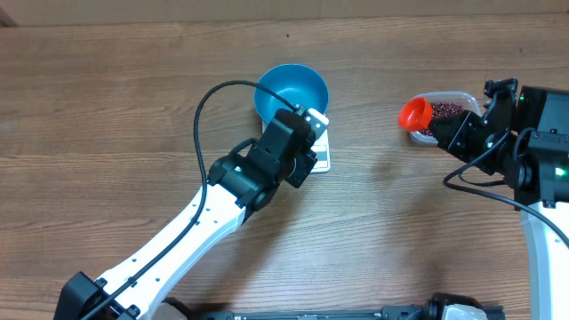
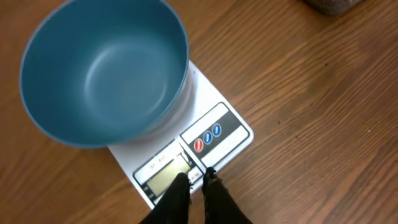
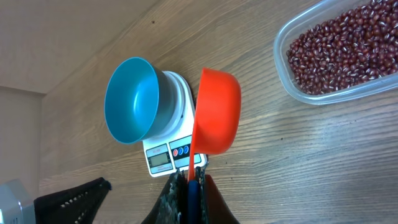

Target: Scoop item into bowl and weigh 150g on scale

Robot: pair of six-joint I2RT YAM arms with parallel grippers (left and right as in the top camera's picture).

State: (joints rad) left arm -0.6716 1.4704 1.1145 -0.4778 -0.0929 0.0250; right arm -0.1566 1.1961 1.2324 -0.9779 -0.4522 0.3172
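The blue bowl [image 1: 289,89] [image 2: 102,68] [image 3: 127,99] stands empty on the white scale [image 1: 323,160] [image 2: 217,134] [image 3: 171,152]. My left gripper [image 2: 197,176] hovers at the scale's display and button panel, its jaws almost together with only a thin gap and nothing between them. My right gripper [image 3: 191,177] is shut on the blue handle of an orange-red scoop [image 1: 414,113] [image 3: 217,112], held in the air beside the clear tub [image 1: 462,96] of red-brown beans [image 1: 444,109] [image 3: 348,50]. The scoop holds no beans.
The left arm [image 1: 213,200] stretches from the lower left up to the scale. The right arm [image 1: 533,151] stands at the right edge. Bare wooden tabletop [image 1: 373,222] lies between scale and tub.
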